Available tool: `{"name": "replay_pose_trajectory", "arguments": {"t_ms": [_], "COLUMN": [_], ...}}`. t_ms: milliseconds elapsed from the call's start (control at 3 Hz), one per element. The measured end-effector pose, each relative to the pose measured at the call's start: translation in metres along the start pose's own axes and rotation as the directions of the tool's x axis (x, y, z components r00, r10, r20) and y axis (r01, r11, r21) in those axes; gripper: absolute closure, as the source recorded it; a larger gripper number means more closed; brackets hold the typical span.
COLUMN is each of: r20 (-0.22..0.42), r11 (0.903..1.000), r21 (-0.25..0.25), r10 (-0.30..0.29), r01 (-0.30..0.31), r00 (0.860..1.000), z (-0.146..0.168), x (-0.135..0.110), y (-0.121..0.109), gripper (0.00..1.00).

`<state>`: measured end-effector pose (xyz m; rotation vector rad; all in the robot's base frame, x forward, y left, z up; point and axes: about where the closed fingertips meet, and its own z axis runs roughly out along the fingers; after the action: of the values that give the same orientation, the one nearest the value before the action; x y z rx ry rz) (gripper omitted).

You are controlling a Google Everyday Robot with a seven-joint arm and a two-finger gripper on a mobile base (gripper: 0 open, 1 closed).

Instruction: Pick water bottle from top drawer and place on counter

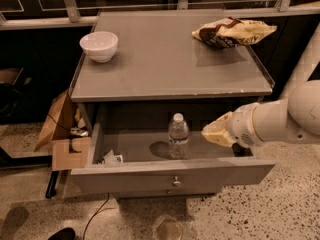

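Water bottle (178, 135) stands upright, cap on, approx. mid-way along the open top drawer (170, 176), w/ a crumpled scrap (112, 158) well apart at the front corner. Gripper (217, 132) hangs inside the drawer, near the bottle at body height, not touching; open or closed can't be told. Step looks like the reach-in, pre-grasp. Next probably needs a short sideways close-in, a firm hold, then lifting straight up, clear of the counter (165, 69) edge. Bowl (99, 45) and snack bag (232, 32) sit toward its back corners.
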<state>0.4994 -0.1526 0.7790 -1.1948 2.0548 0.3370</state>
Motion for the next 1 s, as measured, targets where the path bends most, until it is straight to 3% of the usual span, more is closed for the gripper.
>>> {"name": "replay_pose_trajectory", "arguments": {"t_ms": [667,1000], "r20": [0.038,0.06], "r11": [0.9999,0.9996], "r21": [-0.011,-0.023], "r10": [0.007,0.019], "r01": [-0.007,-0.017], "r00": [0.999,0.998], "z": [0.025,0.04], "x": [0.003,0.005], "y": [-0.002,-0.003], "gripper": [0.2,0.2]}}
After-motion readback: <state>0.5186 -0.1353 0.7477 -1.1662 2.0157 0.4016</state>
